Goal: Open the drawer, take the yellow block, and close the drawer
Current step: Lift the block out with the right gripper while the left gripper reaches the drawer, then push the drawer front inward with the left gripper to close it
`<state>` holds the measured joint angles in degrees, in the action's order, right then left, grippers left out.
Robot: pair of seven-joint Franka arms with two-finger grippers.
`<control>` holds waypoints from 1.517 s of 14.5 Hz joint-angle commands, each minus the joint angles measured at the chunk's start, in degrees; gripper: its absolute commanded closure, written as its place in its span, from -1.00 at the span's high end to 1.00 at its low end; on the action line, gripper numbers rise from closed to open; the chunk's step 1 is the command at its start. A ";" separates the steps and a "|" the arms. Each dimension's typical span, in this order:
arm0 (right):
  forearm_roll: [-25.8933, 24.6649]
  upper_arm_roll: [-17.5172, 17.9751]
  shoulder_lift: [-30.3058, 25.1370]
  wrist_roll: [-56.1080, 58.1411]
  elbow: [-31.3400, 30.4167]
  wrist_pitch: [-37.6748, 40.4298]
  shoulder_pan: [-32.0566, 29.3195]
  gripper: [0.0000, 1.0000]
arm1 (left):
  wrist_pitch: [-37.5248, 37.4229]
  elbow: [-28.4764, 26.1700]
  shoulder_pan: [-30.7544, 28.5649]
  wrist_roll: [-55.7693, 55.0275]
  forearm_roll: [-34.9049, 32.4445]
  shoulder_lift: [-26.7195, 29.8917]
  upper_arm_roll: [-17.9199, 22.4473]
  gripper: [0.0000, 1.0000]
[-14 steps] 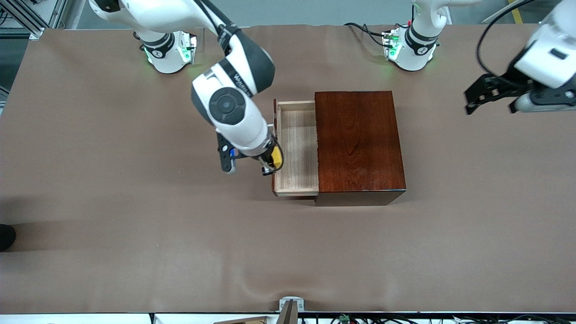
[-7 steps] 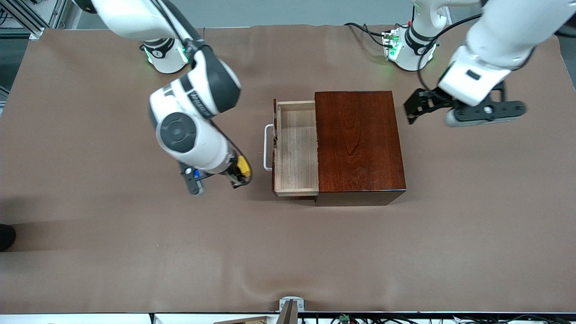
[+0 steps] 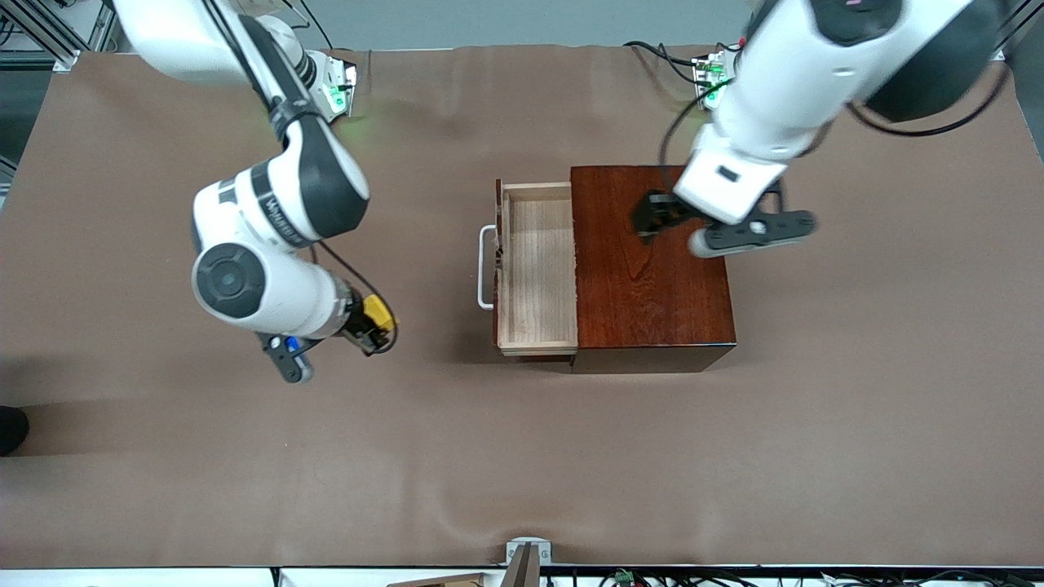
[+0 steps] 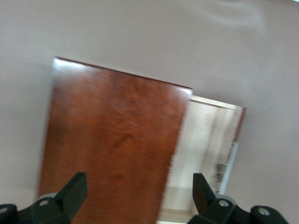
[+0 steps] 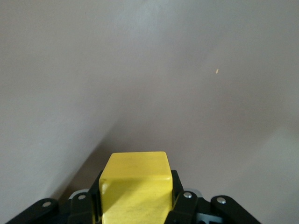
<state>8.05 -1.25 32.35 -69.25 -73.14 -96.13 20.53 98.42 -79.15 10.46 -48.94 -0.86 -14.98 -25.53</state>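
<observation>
Change: since a second ago the right gripper [image 3: 371,326] has carried the yellow block [image 3: 378,310] out of the drawer [image 3: 538,269] and away toward the right arm's end of the tabletop [image 3: 522,456]; the left gripper [image 3: 652,218] has swung in from the left arm's end and is now over the wooden box [image 3: 652,269].
Meaning: the take looks done; the drawer stands open with its pale inside bare, so closing it is what remains, and the left arm seems to be coming in for that.
Right gripper: clenched on the yellow block, in the air over bare tabletop.
Left gripper: released, jaws spread wide, nothing between them.
Yellow block: small plain matte cube, clamped between the fingers [image 5: 182,205], its top face clear.
Drawer: pulled out toward the right arm's end, white handle [image 3: 485,267] free.
</observation>
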 commanded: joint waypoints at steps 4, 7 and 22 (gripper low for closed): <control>-0.93 0.90 -5.71 17.27 -8.32 -0.81 -6.54 -1.00 | 4.13 6.90 13.15 -17.38 -4.24 -9.18 1.27 1.00; -1.37 0.90 -8.79 25.19 -14.03 -3.61 -9.71 -1.00 | 9.05 7.60 23.95 -29.16 -8.45 -13.13 6.26 1.00; -6.02 0.90 -14.43 60.02 -36.28 -22.07 -23.61 -1.00 | 35.35 11.21 50.97 -65.74 -8.46 -32.39 31.94 1.00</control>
<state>3.34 -1.48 19.81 -10.65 -106.10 -116.30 -2.02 133.98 -70.32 58.69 -109.84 -8.03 -45.06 3.41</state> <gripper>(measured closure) 0.445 0.000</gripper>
